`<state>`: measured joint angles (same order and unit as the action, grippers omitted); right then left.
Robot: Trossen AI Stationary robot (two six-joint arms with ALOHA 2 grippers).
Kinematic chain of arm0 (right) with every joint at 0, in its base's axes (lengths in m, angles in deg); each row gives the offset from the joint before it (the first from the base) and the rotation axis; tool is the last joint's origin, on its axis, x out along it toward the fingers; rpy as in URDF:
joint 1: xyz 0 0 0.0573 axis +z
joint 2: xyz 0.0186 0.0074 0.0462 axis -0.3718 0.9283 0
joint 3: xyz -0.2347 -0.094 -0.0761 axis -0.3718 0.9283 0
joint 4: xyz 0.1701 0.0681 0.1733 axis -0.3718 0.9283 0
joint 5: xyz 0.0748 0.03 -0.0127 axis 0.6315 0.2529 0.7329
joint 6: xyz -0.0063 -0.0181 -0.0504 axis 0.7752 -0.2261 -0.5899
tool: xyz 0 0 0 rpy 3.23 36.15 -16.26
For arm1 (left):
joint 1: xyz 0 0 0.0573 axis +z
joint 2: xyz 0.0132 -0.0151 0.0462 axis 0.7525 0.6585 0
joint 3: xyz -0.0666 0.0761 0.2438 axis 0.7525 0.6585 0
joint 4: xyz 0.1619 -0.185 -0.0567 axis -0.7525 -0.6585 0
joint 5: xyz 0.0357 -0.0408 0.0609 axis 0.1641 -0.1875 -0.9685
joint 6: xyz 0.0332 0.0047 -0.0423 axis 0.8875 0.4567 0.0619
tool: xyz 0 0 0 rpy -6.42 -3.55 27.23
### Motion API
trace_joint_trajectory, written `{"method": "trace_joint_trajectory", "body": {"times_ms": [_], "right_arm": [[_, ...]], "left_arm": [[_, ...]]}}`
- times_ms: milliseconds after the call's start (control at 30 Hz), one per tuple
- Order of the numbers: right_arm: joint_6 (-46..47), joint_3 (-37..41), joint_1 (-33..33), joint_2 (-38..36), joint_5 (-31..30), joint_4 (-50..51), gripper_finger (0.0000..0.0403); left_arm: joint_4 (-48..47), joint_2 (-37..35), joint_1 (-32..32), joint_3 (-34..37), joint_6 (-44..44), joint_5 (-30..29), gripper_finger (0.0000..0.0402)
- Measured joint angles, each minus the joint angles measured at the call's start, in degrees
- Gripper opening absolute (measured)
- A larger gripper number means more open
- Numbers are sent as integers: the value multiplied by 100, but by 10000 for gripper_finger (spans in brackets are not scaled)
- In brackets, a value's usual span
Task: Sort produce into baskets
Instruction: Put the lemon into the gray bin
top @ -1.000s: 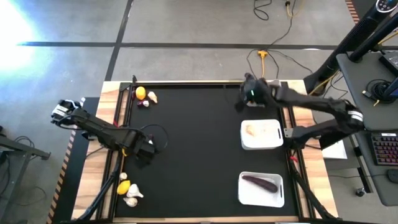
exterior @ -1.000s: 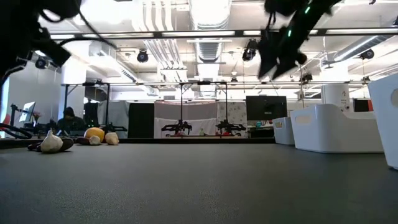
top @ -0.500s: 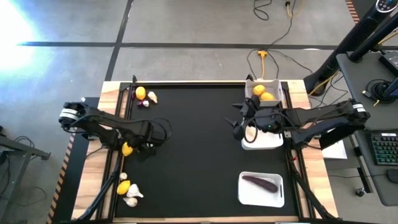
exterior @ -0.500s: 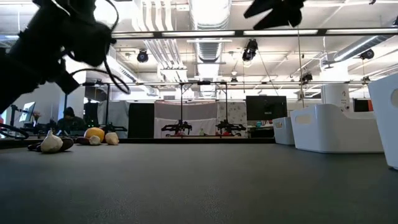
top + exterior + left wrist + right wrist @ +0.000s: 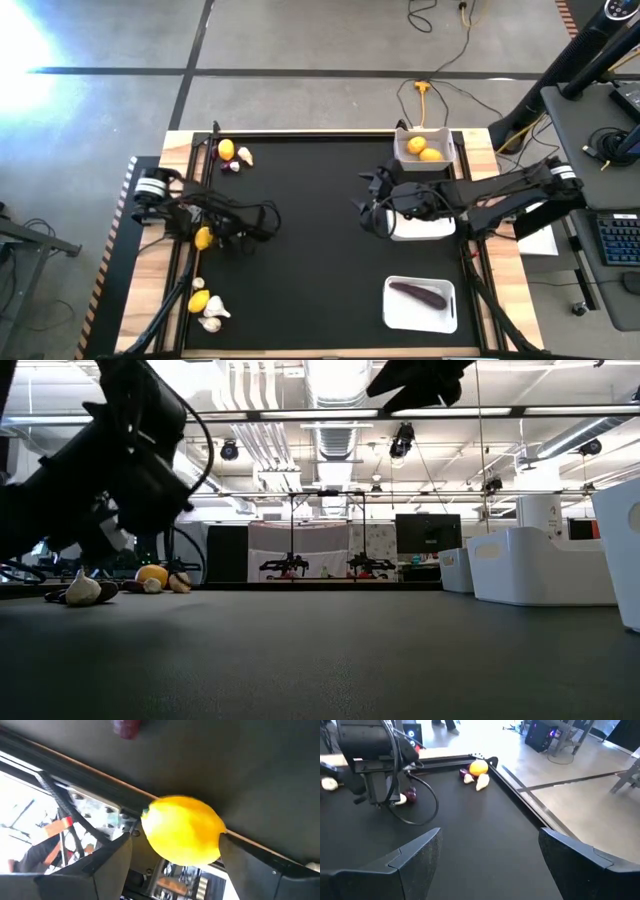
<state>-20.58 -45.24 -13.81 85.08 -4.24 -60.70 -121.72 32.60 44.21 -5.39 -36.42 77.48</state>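
Yellow and round, a lemon (image 5: pixel 182 829) is sitting between the spread fingers of the left gripper (image 5: pixel 205 238) at the table's left edge; whether they are pinching it or only framing it cannot be told. The right gripper (image 5: pixel 372 205) is hovering empty and spread over the mat, beside the middle basket (image 5: pixel 425 228); presumably it is waiting, with produce still lying loose at the left corners; two lemons (image 5: pixel 424 149) are lying in the far basket (image 5: pixel 403 155) and an eggplant (image 5: pixel 418 294) in the near basket (image 5: pixel 395 313).

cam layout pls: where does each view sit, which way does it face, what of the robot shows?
High: overhead, straight down; both arms, three baskets.
Low: table height, level across the mat; left arm, produce pile.
Left wrist: between its open fingers, at a lemon on the table edge.
Right wrist: past its open fingers, across to the left arm.
Shared: that lemon also shows in high.
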Motion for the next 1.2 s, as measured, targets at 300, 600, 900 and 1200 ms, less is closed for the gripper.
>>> {"method": "trace_joint_trajectory", "body": {"times_ms": [300, 600, 900, 1200], "right_arm": [[-7, 22, 0, 14, 2, 149, 324], [-7, 22, -2, 14, 0, 142, 324], [-31, 24, -2, 12, 0, 138, 324], [-238, 26, -2, 12, -4, 129, 325]], "left_arm": [[-13, 860, 0, 0, 136, -55, 299], [405, 1238, -3, 15, 375, -560, 296], [179, 989, -100, -6, 420, -595, 218], [-151, -390, -398, -751, -709, -742, 191]]}}
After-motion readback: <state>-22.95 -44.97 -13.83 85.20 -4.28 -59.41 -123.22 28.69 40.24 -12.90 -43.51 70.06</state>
